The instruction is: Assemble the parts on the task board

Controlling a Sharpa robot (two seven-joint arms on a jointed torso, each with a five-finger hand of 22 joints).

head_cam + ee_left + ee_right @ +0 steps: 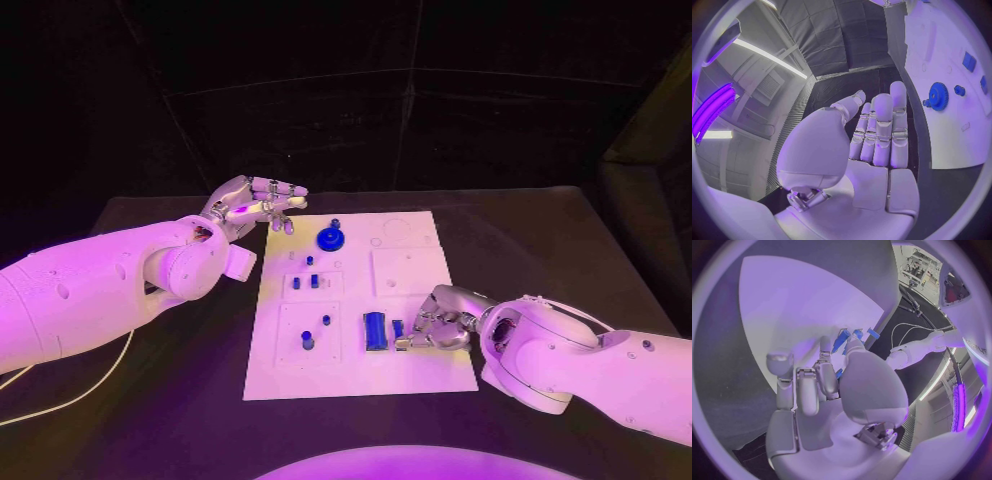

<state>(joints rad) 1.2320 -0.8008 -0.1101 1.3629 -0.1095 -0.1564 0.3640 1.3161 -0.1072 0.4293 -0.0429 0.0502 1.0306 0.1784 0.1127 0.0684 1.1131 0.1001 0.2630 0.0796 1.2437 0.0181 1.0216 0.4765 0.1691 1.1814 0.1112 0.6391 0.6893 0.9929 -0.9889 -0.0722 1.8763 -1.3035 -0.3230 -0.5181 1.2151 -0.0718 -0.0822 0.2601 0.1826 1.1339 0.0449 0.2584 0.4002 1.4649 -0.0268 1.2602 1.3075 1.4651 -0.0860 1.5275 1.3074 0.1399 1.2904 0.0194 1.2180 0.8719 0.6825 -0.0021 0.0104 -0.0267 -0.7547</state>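
right thumb at small blue part on board | left hand spread, empty | part looks light, stiff, slippery; pinch its sides

I see a black table under everything and 1 white cable trailing at 8 o'clock.

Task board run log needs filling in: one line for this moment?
left hand: open, beside task board | right hand: fingers at small blue part | blue gear: on board
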